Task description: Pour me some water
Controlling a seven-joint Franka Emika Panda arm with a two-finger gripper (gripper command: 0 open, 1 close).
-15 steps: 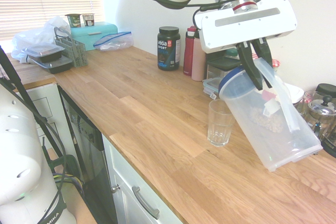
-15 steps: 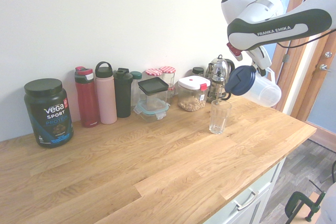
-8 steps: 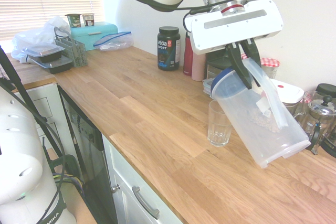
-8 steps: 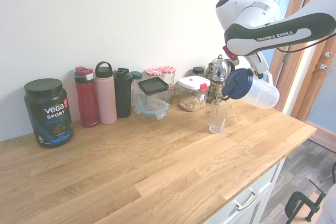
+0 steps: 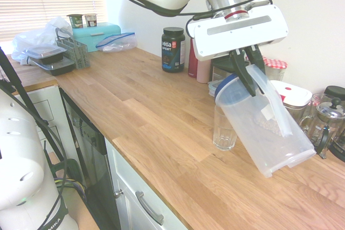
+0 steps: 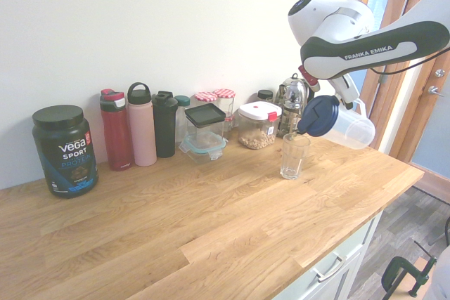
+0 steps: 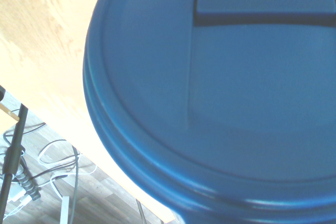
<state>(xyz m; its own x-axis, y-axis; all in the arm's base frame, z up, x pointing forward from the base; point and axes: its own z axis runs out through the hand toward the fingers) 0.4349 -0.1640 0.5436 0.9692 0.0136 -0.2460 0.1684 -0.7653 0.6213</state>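
Observation:
My gripper (image 5: pixel 249 63) is shut on the handle of a clear plastic jug (image 5: pixel 265 133) with a blue lid (image 5: pixel 228 88). The jug hangs steeply tilted, lid end still higher than the base. The lid's lower edge sits just over the rim of an upright drinking glass (image 5: pixel 224 131) on the wooden counter (image 5: pixel 151 117). From the other side, the jug (image 6: pixel 346 124) leans left towards the glass (image 6: pixel 293 156), lid (image 6: pixel 318 115) just above its rim. The blue lid (image 7: pixel 220 93) fills the wrist view. I cannot make out the water in the jug or the glass.
Along the wall stand a black Vega tub (image 6: pixel 63 149), red, pink and black bottles (image 6: pixel 140 131), food containers (image 6: pixel 257 124) and a French press (image 5: pixel 326 118). At the counter's far end are a teal box (image 5: pixel 97 35) and trays (image 5: pixel 48 57). The counter's front edge (image 5: pixel 161 197) drops to drawers.
The arm has carried the tilted jug leftwards and a little down, bringing the blue lid from beside the glass to just over its rim. The glass has not moved.

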